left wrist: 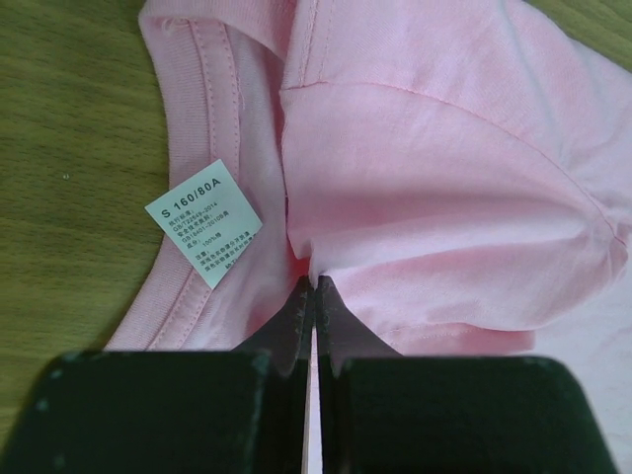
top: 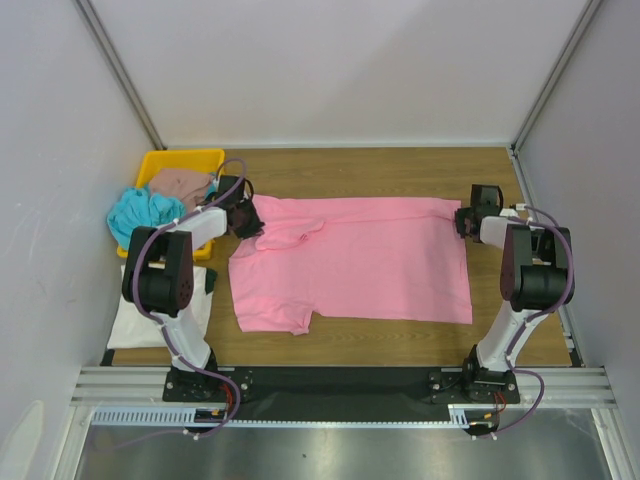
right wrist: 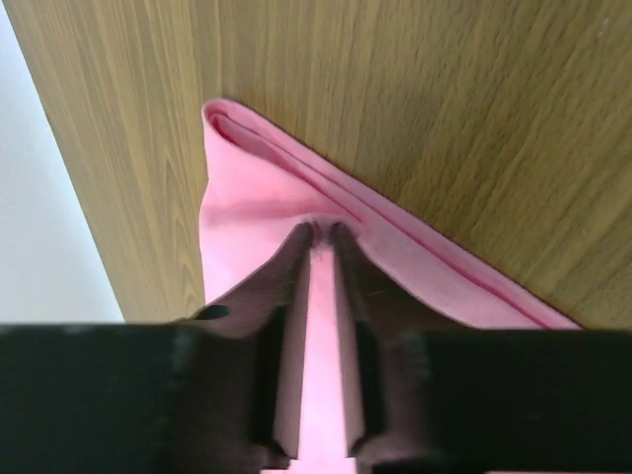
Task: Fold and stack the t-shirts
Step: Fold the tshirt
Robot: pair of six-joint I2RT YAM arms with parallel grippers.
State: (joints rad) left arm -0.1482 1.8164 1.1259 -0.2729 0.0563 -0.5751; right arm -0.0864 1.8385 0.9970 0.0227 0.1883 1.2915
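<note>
Left gripper and right gripper are clamping the bright pink cloth t-shirt.
Fold seemingly nearly done, its twelve-o'clock edge folded over toward six; next, letting go.

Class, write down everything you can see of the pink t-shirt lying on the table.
The pink t-shirt is soft, plain cloth, spread mostly flat on the wooden table, ribbed collar toward the left arm, hem toward the right. Its far sleeve is folded onto the body; the near sleeve lies flat. A white size label sits inside the collar. The left gripper pinches cloth beside the collar; the right gripper pinches the far hem corner.
</note>
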